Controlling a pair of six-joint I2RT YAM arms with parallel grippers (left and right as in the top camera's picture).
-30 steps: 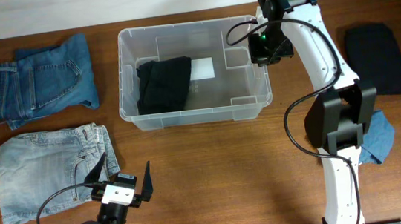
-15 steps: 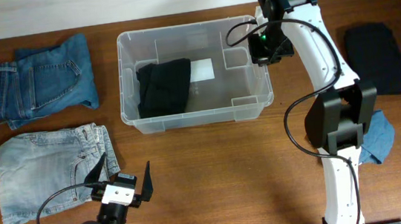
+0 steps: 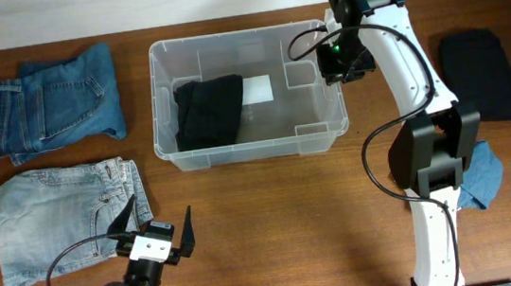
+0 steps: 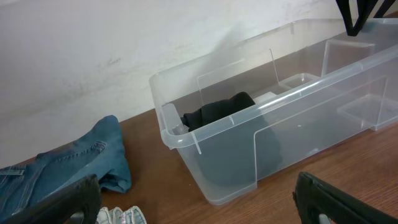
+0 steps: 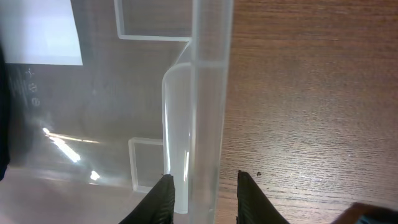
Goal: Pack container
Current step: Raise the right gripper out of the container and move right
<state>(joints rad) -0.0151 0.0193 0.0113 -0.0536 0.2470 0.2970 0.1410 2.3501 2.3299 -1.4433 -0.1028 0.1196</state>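
The container (image 3: 240, 36) is a clear plastic bin at the table's back centre, with a white label (image 3: 257, 88) on its floor. A folded black garment (image 3: 209, 108) lies in its left half. My right gripper (image 3: 337, 58) straddles the container's right wall. In the right wrist view its fingers (image 5: 205, 176) are slightly open on either side of the rim (image 5: 208, 93). My left gripper (image 3: 155, 232) is open and empty near the front edge. In the left wrist view its fingers (image 4: 196, 199) frame the container (image 4: 261, 112) from a distance.
Dark blue jeans (image 3: 51, 102) lie at the back left and light jeans (image 3: 64, 220) at the front left. A black folded garment (image 3: 481, 72) lies at the right. A blue cloth (image 3: 483, 176) lies by the right arm's base.
The container has shifted slightly to the right with my right gripper on its wall. The left arm has not moved.
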